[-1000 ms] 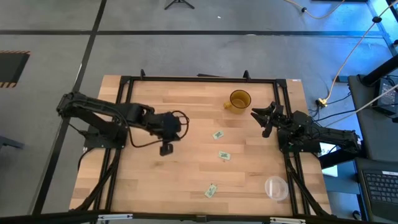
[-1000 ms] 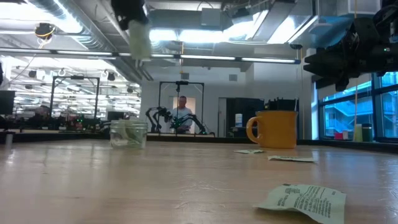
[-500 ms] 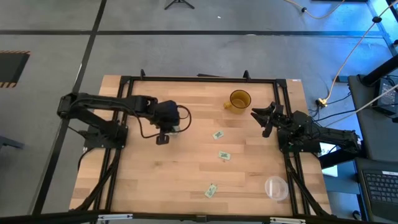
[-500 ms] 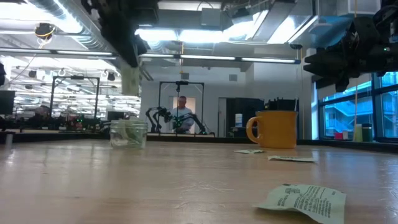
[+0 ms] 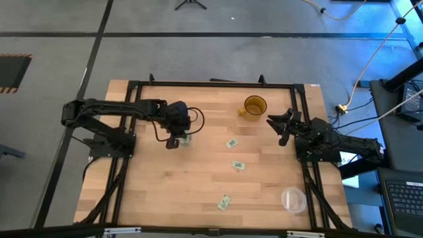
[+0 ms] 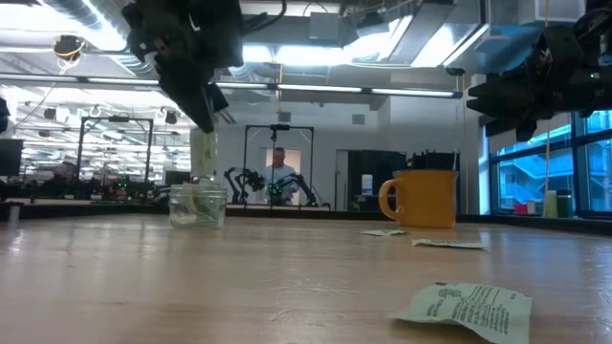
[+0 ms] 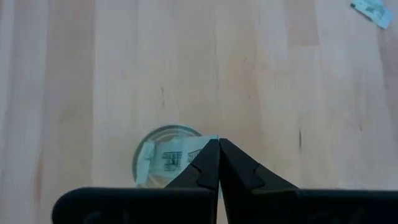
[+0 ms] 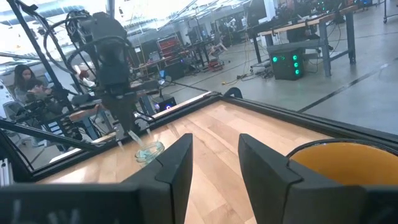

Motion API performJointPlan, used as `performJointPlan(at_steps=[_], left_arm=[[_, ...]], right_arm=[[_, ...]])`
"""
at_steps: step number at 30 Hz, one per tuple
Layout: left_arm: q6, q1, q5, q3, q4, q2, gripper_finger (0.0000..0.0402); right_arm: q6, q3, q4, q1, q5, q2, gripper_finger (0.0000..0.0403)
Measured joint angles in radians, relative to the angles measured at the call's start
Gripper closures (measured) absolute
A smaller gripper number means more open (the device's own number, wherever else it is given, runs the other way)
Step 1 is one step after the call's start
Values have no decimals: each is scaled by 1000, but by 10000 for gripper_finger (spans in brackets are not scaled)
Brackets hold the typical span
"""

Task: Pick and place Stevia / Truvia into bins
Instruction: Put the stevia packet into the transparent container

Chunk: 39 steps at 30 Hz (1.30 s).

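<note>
My left gripper (image 5: 174, 141) is shut on a white packet with green print (image 6: 203, 153) right above the small clear glass cup (image 6: 198, 205), which stands on the table's left half and holds other packets. The wrist view shows the packet (image 7: 169, 159) over the cup's round rim (image 7: 139, 149). Three more packets (image 5: 231, 143) (image 5: 238, 164) (image 5: 224, 202) lie flat on the wood. My right gripper (image 5: 280, 128) is open and empty at the right edge, beside the amber mug (image 5: 254, 106). My left gripper pinches the packet by its upper end (image 6: 204, 132) between its two shut fingers. The fingers come from above, pointing down. The packet hangs upright below them, clear of the table, its lower end just above the cup's rim (image 6: 198, 188).
A wider clear plastic container (image 5: 293, 198) stands at the near right corner. The mug (image 6: 421, 198) stands at the far right. A black frame (image 5: 211, 84) runs around the table. The near left of the table is bare wood.
My left gripper has gone toward the table's far edge and down, carrying the packet until it hangs over the glass cup. It has stayed shut. My right arm has kept still.
</note>
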Motion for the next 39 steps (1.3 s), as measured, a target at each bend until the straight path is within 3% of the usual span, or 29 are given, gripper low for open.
performJointPlan(at_steps=[16, 25, 39], left_arm=[[27, 61, 8, -156, 146, 0, 400], [27, 65, -78, -189, 168, 0, 398], [8, 64, -91, -177, 162, 0, 318]], right_arm=[[-4, 0, 1, 0, 2, 0, 269], [-4, 0, 1, 0, 3, 0, 269], [-4, 0, 1, 0, 3, 0, 269]])
